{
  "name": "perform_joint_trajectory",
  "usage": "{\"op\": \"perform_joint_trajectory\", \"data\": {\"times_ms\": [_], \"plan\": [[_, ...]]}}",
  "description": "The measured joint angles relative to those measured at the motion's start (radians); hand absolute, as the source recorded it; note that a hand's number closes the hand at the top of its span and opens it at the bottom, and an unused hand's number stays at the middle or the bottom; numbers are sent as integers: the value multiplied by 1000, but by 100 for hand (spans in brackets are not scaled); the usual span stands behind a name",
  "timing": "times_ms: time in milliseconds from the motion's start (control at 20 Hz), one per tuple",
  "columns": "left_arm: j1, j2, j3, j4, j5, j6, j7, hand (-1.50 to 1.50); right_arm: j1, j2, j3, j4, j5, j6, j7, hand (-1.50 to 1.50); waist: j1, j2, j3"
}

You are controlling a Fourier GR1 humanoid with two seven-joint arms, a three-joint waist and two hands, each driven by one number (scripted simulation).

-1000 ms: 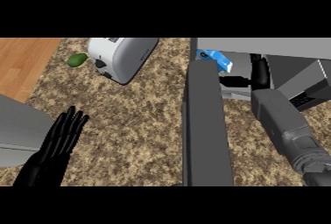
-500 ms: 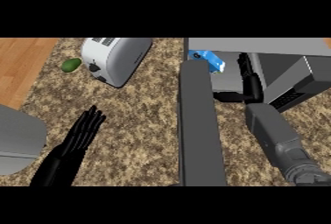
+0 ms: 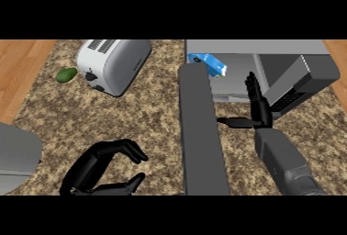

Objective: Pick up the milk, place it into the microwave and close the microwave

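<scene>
The milk (image 3: 207, 64), a blue and white carton, lies inside the open microwave (image 3: 271, 48) at the top right, just behind the upper end of the door. The dark grey microwave door (image 3: 200, 137) stands open and runs down the middle of the view. My right hand (image 3: 258, 104) is open in front of the microwave's mouth, fingers straight and pointing away, thumb out toward the door. It is to the right of the milk and apart from it. My left hand (image 3: 102, 167) is at the lower left over the counter, fingers curled and holding nothing.
A white toaster (image 3: 112, 64) stands at the upper left with a small green fruit (image 3: 66, 75) beside it. A grey object (image 3: 15, 158) sits at the left edge. The speckled counter (image 3: 146, 119) lies between the toaster and the door.
My left hand has gone from straight fingers to curled ones. My right hand has drawn back from the milk, which stays inside the microwave.
</scene>
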Motion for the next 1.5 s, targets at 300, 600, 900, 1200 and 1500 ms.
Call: {"op": "perform_joint_trajectory", "data": {"times_ms": [300, 600, 900, 1200, 1500], "plan": [[-42, -15, -43, 105, -66, 27, -25, 150, 143, 9, 49, -140, -3, 61, 0, -150, -21, -9, -2], [-144, -15, -107, 251, -147, 38, -23, 150, 277, 7, 99, -317, -5, 102, 33, -150, -41, -13, -3], [-198, -23, -209, 383, -158, 75, -49, 150, 483, -3, 152, -592, -21, 154, 88, -150, -54, -16, -4], [-271, -23, -384, 521, -105, 180, -95, 150, 664, -26, 169, -890, -73, 203, 185, -150, -59, -12, -4], [-375, -24, -572, 631, -23, 374, -98, 150, 826, -47, 176, -1191, -143, 254, 305, -150, -68, -9, -4]]}}
